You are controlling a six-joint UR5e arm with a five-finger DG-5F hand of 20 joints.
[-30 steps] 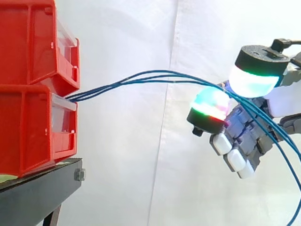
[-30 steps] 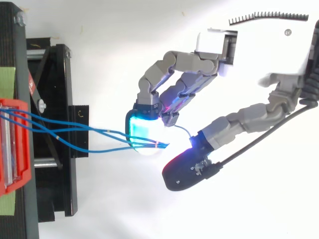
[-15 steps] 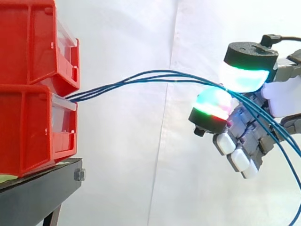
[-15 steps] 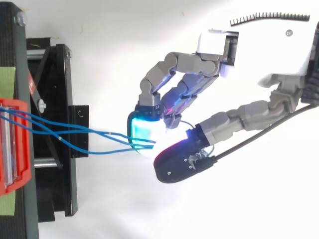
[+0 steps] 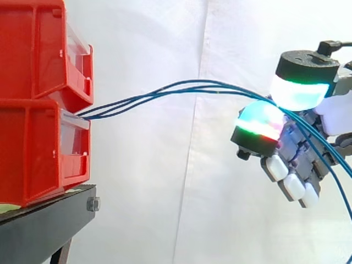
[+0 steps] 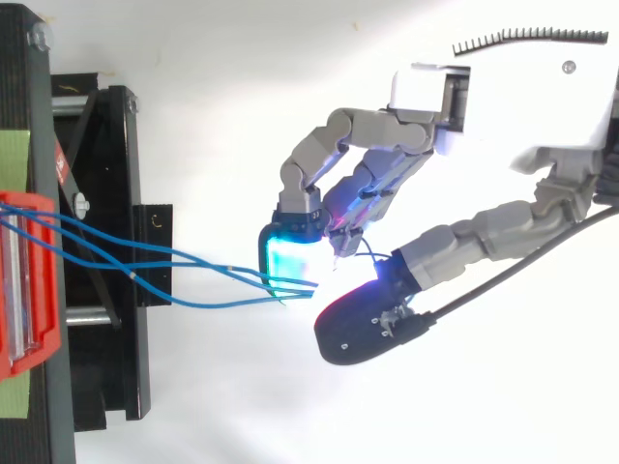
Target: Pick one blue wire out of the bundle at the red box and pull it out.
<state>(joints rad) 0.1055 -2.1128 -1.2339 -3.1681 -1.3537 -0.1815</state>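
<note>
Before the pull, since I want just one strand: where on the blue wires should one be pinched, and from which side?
Take the outermost blue wire mid-span, between the black stand and the hand. In the top view it bows away from the others there, leaving a gap; nearer the hand they bunch. Come from its free outer side.

Red bins, blue wires, black stand

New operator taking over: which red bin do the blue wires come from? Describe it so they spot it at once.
At the left of the side view, two red bins are stacked on a black stand. The one you want is the lower red bin, resting on the stand. Unlike the upper red bin, it has blue wires running out over its clear front towards the robot hand.
</note>
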